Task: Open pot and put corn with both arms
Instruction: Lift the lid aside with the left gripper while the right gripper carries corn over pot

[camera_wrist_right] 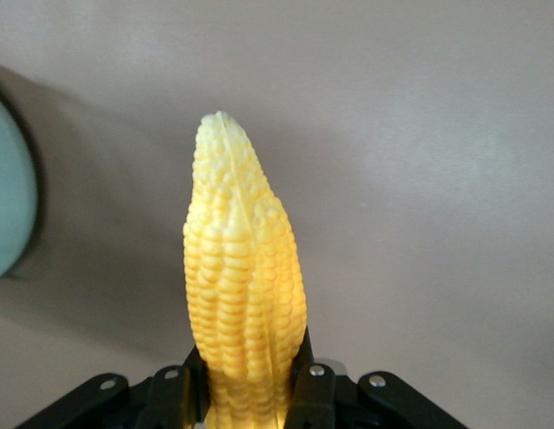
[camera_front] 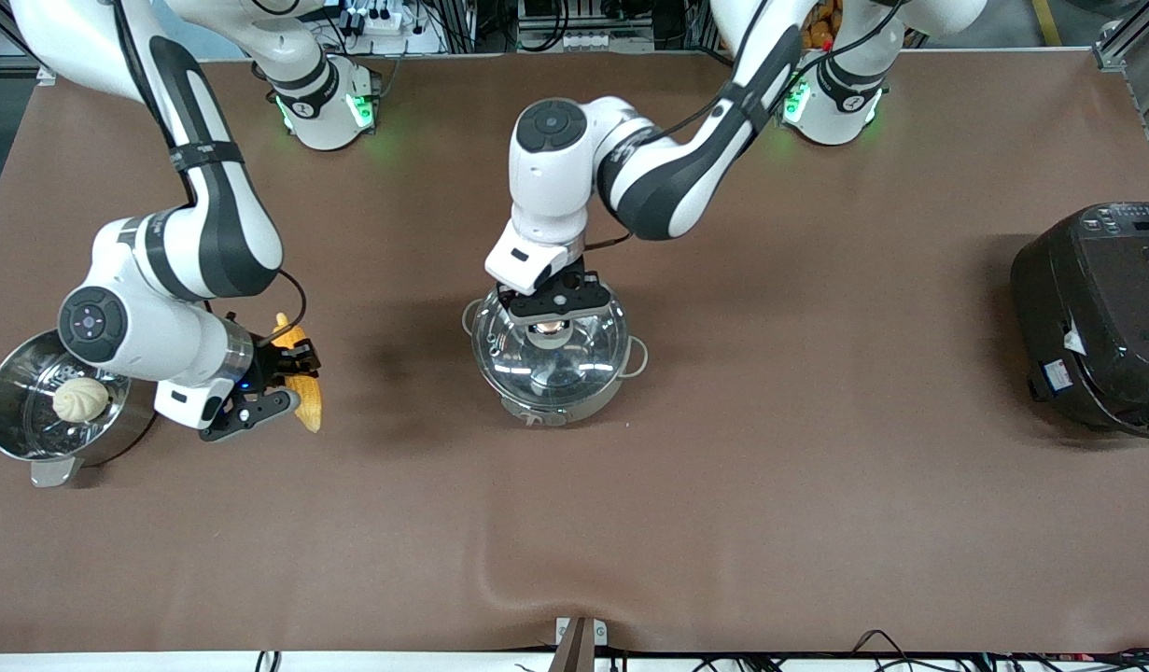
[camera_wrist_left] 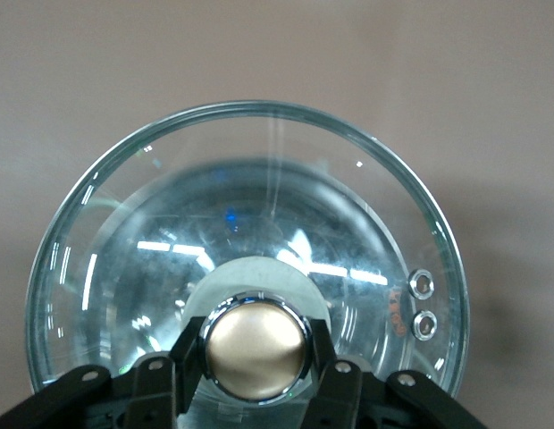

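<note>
The shiny steel pot (camera_front: pixel 563 403) stands mid-table with its glass lid (camera_front: pixel 509 350) over it; I cannot tell if the lid rests on the rim or is just above it. My left gripper (camera_front: pixel 549 327) is shut on the lid's copper-coloured knob (camera_wrist_left: pixel 256 349), a finger on each side. The lid (camera_wrist_left: pixel 259 206) fills the left wrist view. My right gripper (camera_front: pixel 289 378) is shut on the yellow corn (camera_front: pixel 306 397) well above the table beside the steamer pot. In the right wrist view the gripper (camera_wrist_right: pixel 248 375) holds the corn (camera_wrist_right: pixel 241 277) near its thick end, tip pointing away.
A steel steamer pot (camera_front: pixel 14 429) holding a pale bun (camera_front: pixel 79 399) stands at the right arm's end of the table, right beside the right wrist. A large black rice cooker (camera_front: pixel 1097 317) stands at the left arm's end.
</note>
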Available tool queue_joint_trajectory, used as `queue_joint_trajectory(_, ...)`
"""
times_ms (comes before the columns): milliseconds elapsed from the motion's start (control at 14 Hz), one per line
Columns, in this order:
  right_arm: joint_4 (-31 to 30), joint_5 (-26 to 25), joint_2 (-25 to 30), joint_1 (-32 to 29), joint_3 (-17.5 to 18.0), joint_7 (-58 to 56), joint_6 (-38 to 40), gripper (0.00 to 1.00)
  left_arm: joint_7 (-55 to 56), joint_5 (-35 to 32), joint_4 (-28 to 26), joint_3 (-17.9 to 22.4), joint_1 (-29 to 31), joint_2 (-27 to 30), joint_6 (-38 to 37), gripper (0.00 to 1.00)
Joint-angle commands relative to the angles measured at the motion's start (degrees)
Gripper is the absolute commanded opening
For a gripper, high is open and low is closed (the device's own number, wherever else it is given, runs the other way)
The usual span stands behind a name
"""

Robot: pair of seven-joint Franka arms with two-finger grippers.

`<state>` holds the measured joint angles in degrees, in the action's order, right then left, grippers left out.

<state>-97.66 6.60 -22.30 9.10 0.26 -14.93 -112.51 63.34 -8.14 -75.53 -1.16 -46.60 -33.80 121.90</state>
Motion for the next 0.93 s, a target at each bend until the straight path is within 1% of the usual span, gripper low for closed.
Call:
queue_joint_trajectory(0,2.8,1.0,1.1,4.9,-0.3,6.3,4.0,0.0,0.6,1.5,-1.4,-0.2,7.0,8.6,-4.8,0.0)
queue_joint_trajectory(143,5.7,1.0,1.1,11.0,-0.3,15.9,6.8,0.0,0.0,1.7,-1.5,-0.2,12.6,9.9,-8.1,0.0)
queue_joint_trajectory(357,9.6,0.9,-0.6,20.9,-0.4,29.8,5.5,0.0,-1.6,1.0,-2.2,-0.1,21.4,9.4,-10.5,0.0)
queue_joint_trajectory(500,10.1,0.9,-2.7,26.6,-0.4,40.2,-0.5,0.0,-6.4,1.0,-2.6,-0.2,26.4,8.3,-11.9,0.0)
queue_joint_trajectory(571,10.1,0.6,-4.6,29.7,-0.4,45.0,-5.0,0.0,-9.3,1.1,-3.6,-0.2,28.3,7.9,-12.1,0.0)
queue_joint_trajectory(643,10.1,0.0,-6.1,32.1,-0.6,47.9,-8.0,0.0,-11.4,1.3,-5.0,-0.2,29.3,6.8,-12.1,0.0)
queue_joint_trajectory(714,10.1,-0.1,-7.3,32.2,-0.6,48.2,-9.4,0.0,-13.0,1.3,-6.5,-0.2,30.0,5.9,-12.1,0.0)
queue_joint_trajectory(857,10.2,-1.2,-9.1,32.1,-0.8,48.6,-9.6,0.03,-14.9,1.1,-6.7,-0.2,31.0,2.8,-11.8,0.0)
